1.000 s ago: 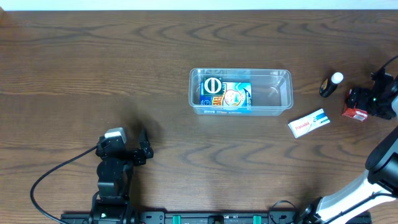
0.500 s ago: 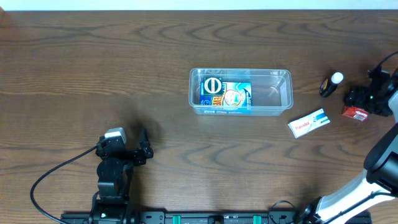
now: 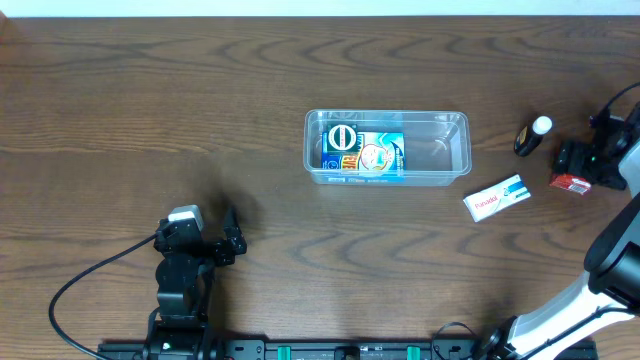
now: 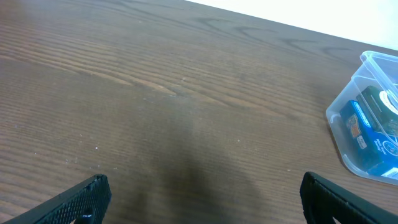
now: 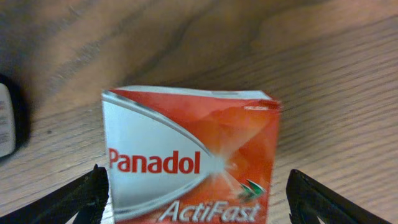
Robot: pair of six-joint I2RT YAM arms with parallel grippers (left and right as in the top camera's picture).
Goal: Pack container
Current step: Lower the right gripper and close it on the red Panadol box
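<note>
The clear container stands mid-table and holds a blue box with a round black item on it. Its left end shows in the left wrist view. My right gripper is at the far right, open, its fingers on either side of a red and white Panadol ActiFast box, which lies on the table. That box is partly hidden under the gripper in the overhead view. My left gripper is open and empty at the front left, over bare wood.
A white and red flat box lies right of the container. A small dark bottle with a white cap lies behind it, close to my right gripper; its edge shows in the right wrist view. The table's back edge is white.
My right gripper has shifted very slightly at the red box. The left arm and the container have not moved.
</note>
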